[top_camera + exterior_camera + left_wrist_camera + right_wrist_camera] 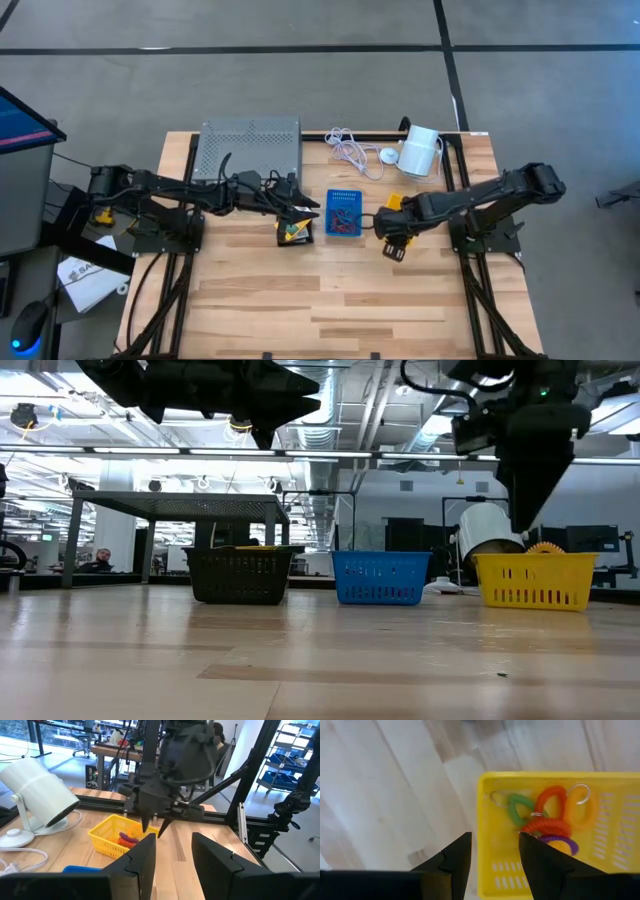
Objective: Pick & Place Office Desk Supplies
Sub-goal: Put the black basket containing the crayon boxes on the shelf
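White lamp [420,150] behind yellow bin [535,580]

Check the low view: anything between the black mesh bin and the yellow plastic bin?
Yes: the blue plastic bin stands between the black mesh bin and the yellow plastic bin, apart from both; the low view shows it.

Bright even overhead light; ceiling lamp glare in low view; right wrist view soft, slightly blurred

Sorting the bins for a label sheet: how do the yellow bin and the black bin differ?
The yellow bin stands at the row's right end, under the right gripper; the black bin at its left end, under the left gripper. Yellow holds coiled loops; black's yellow contents are unclear. Both are slotted plastic baskets.
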